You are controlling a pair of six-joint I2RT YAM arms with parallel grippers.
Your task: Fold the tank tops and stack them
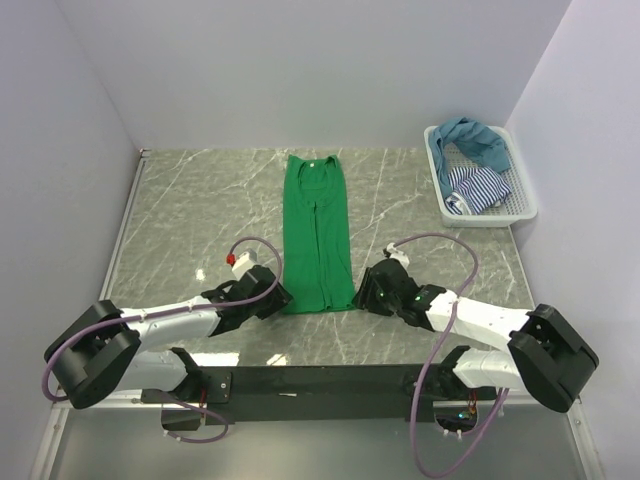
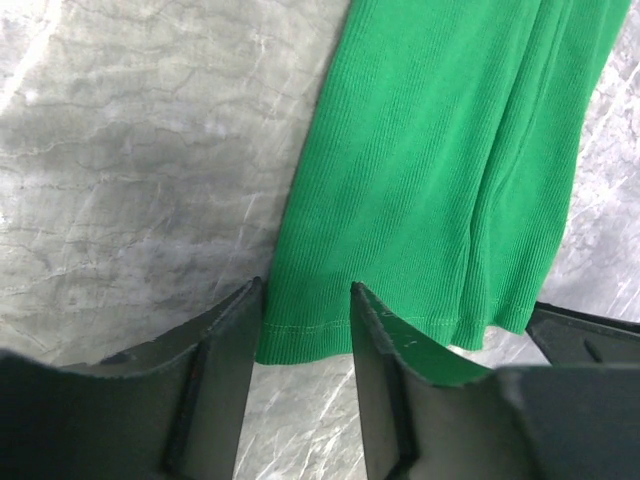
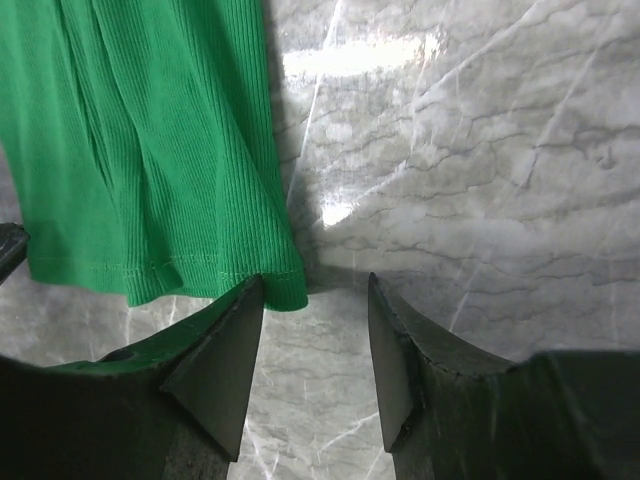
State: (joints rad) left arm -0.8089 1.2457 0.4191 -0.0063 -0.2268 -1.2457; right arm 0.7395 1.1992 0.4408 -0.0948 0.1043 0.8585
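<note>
A green tank top (image 1: 315, 235) lies in the middle of the marble table (image 1: 200, 220), folded lengthwise into a long narrow strip. Its neckline points to the far side and its hem to the near side.

The left tool (image 1: 272, 296) sits low at the near left corner of the hem, and the right tool (image 1: 363, 297) sits at the near right corner, so the two face each other across the strip.

From the left wrist, the left tool (image 2: 305, 290) has its fingers spread. The left corner of the green tank top (image 2: 440, 170) lies flat on the table between them, its stitched hem running across the gap.

From the right wrist, the right tool (image 3: 315, 283) is also spread. Its left finger (image 3: 225, 350) is right at the corner of the green tank top (image 3: 140, 150), and the corner reaches partly into the gap between the two fingers.

At the far right corner of the table stands a white mesh basket (image 1: 488, 218). It holds a teal-blue tank top (image 1: 475, 138) bunched at its far end and a striped tank top (image 1: 478, 188) crumpled just nearer, the two touching
</note>
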